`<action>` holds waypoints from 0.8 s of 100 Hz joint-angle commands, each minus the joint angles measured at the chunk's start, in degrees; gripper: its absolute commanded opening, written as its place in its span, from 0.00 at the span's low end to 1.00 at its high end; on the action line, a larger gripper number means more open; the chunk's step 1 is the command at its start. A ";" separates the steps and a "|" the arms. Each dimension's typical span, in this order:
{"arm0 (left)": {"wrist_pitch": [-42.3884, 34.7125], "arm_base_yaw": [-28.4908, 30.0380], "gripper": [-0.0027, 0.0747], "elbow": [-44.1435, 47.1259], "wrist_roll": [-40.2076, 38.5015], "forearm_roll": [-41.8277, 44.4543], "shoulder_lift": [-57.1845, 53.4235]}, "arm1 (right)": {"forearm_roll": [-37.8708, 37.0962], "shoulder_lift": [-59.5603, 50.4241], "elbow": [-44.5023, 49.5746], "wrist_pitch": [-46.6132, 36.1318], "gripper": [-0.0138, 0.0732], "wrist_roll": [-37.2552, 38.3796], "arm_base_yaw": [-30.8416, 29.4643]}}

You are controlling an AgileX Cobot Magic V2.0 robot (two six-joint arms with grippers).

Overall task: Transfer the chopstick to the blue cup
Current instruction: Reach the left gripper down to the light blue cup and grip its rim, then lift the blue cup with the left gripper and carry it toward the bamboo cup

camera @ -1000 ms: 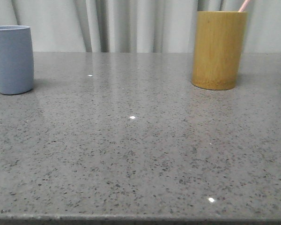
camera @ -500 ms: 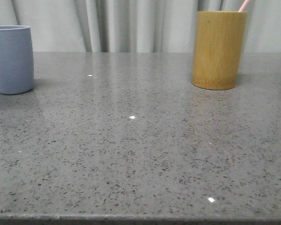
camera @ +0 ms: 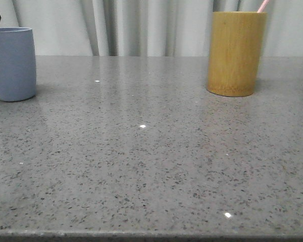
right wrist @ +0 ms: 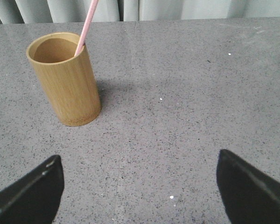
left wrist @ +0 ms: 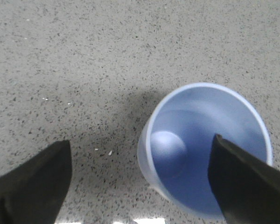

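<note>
The speckled grey stone desk (camera: pixel 151 151) carries a tall yellow-brown bamboo-like cylindrical cup (camera: pixel 236 53) at the far right and a matte pale grey-blue tapering tumbler (camera: pixel 11 63) at the far left, well apart. The thin pale pink chopstick (right wrist: pixel 86 25) stands tilted inside the bamboo cup, leaning on its rim. The left pincer (left wrist: pixel 140 186) hangs released above the tumbler. The right pincer (right wrist: pixel 140 196) is released, holding nothing, near the bamboo cup.

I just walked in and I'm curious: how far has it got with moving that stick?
Nothing is done yet. The chopstick stands in the bamboo cup; the blue cup is empty. The left gripper hovers open above it; the right gripper is open, holding nothing. Grasping and transfer remain.
</note>
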 commanded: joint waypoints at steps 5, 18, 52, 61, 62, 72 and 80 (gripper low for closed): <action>-5.01 0.00 0.77 -2.18 -0.09 -1.52 0.28 | -0.19 0.57 -2.02 -4.43 0.91 -0.37 -0.25; -5.67 0.00 0.77 -2.18 -0.09 -1.77 1.43 | -0.19 0.57 -2.02 -4.48 0.91 -0.37 -0.25; -5.90 0.00 0.47 -2.18 -0.09 -3.28 2.33 | -0.19 0.57 -2.02 -4.53 0.91 -0.37 -0.25; -6.29 0.00 0.31 -2.18 -0.09 -4.08 2.33 | -0.19 0.57 -2.02 -4.53 0.91 -0.37 -0.25; -6.29 0.00 0.28 -2.18 -0.09 -4.21 2.33 | -0.19 0.57 -2.02 -4.53 0.91 -0.37 -0.25; -6.37 0.00 0.11 -2.18 0.07 -5.01 2.33 | -0.19 0.57 -2.02 -4.53 0.91 -0.37 -0.25; -6.37 0.00 0.01 -2.18 1.54 -6.23 2.33 | -0.19 0.57 -2.02 -4.53 0.91 -0.37 -0.25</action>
